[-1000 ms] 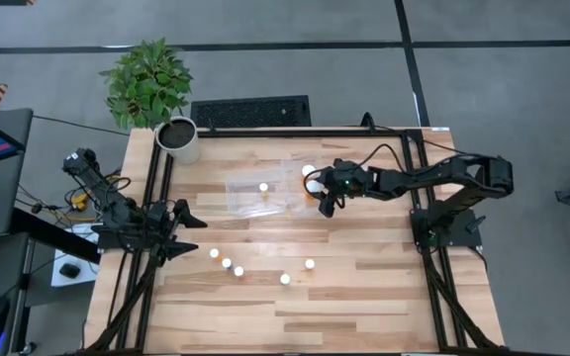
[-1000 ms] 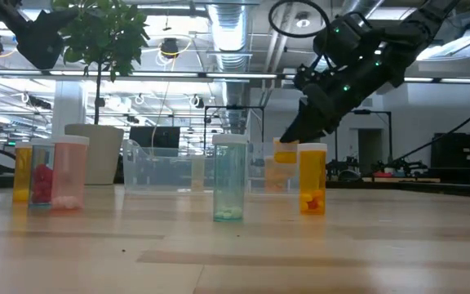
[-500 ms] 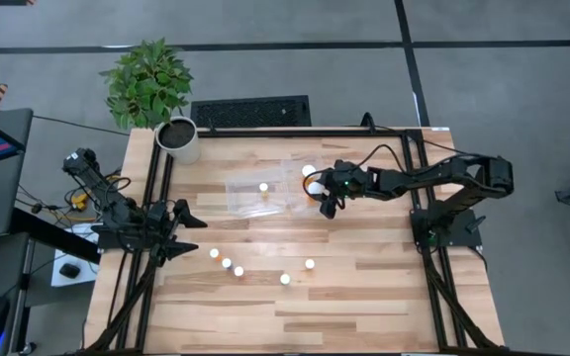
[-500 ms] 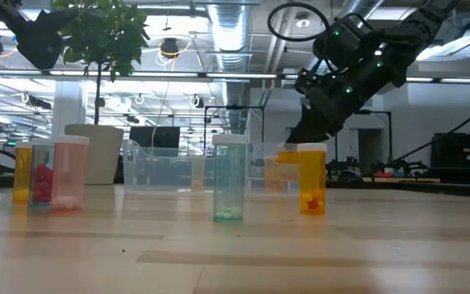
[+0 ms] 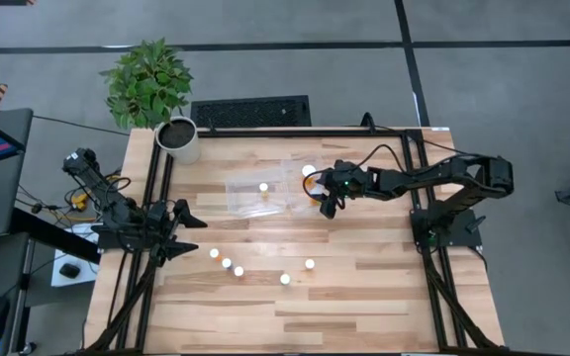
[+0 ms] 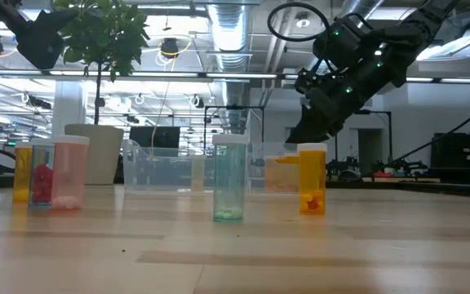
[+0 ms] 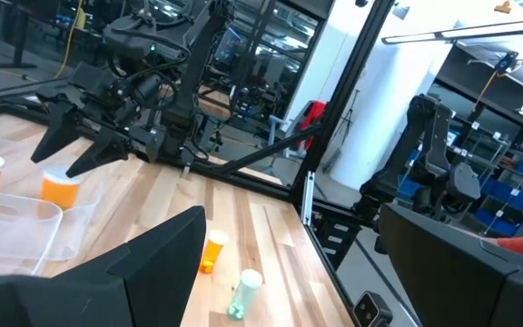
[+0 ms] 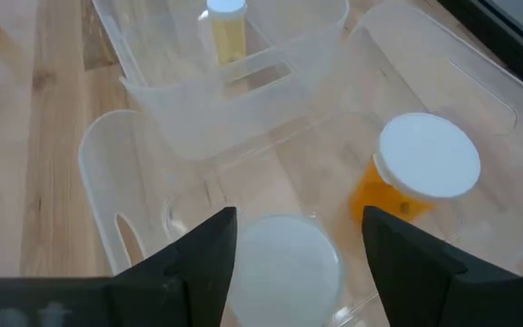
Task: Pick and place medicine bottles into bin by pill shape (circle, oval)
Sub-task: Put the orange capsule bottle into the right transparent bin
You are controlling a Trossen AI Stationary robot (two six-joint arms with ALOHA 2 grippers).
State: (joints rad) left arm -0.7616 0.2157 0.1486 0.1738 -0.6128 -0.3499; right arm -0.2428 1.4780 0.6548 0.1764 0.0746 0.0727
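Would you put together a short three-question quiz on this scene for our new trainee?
1. True or false: the left hand is holding one of the medicine bottles.
2. How many medicine bottles stand on the table outside the bin?
3. The right hand is positioned over: A) the white plant pot; B) the bin compartment nearer the right arm; C) bare tabletop.

Key: 1 false, it is open and empty at the table's left edge; 2 five; 3 B.
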